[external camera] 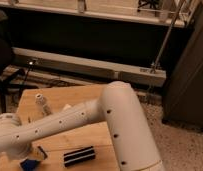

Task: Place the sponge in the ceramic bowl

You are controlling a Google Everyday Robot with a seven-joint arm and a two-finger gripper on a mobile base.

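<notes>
The bright-blue sponge [30,163] shows at the bottom left edge of the wooden table [70,97], partly covered by the end of my white arm. My gripper [35,153] is coming down toward the sponge, right over it, mostly hidden behind the wrist. The ceramic bowl is out of view or hidden behind the arm.
A black block with white stripes [79,156] lies just right of the sponge. A small white bottle stands at the table's back left. My arm [115,120] crosses the table from the right. A dark chair [2,60] is at the left.
</notes>
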